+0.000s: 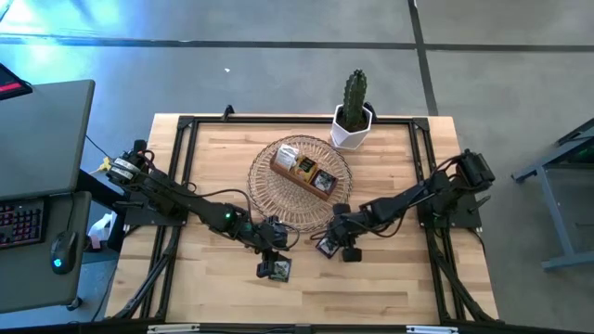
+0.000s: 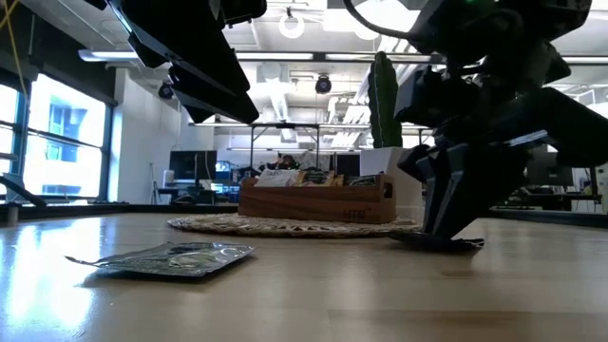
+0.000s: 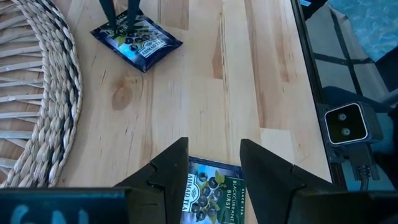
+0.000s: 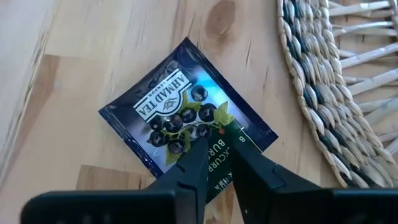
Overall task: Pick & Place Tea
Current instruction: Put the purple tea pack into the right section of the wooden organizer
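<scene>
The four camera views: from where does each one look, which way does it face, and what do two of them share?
High view: above, straight down; light wooden table, both arms.
Low view: table height, level toward the room; brown wooden compartment box.
Left wrist view: downward past the left gripper onto a dark blue square tea packet.
Right wrist view: downward; right gripper on a second dark blue tea packet.
Shared: both wrist views show that second packet and the round wicker mat.

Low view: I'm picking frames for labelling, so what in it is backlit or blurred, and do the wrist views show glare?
Low view: both arms are dark silhouettes against the bright room, and the near packet is soft. Right wrist view: a bluish sheen on the dark foil packet, its print legible. Left wrist view: similar sheen on the far packet; wooden table evenly lit.
</scene>
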